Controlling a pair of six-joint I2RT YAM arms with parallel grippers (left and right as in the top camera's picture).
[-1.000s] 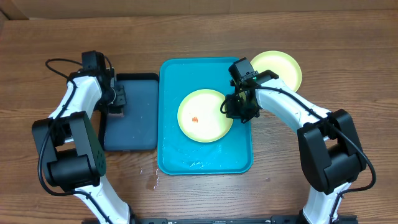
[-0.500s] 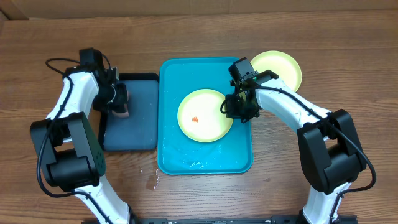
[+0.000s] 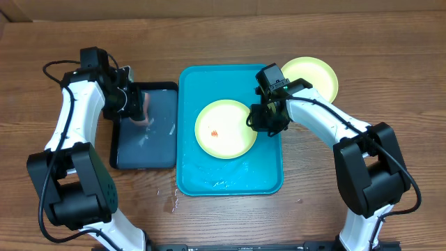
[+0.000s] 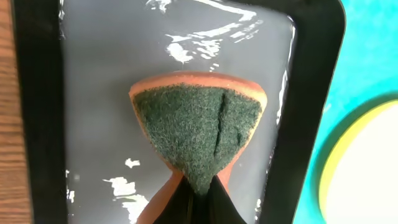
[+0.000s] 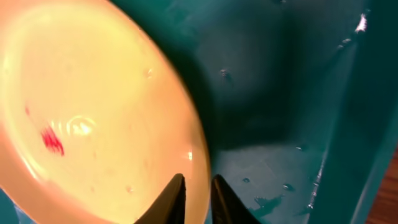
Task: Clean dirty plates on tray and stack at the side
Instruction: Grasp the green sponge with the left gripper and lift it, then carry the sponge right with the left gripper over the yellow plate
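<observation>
The sponge (image 4: 198,134) is clenched by the left gripper (image 4: 198,191), but the right gripper (image 5: 196,186)'s hold on the plate (image 5: 93,112) cannot be told, so slipping under scrubbing is risked.

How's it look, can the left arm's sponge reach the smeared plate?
Probably yes: left gripper holds the sponge over the dark tray; nothing lies between it and the plate. Right gripper at far rim.

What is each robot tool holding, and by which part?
Left tool pinches the green-faced orange sponge by its squeezed middle. Right tool straddles the rim of the pale yellow-green round plastic plate; whether it grips cannot be told.
</observation>
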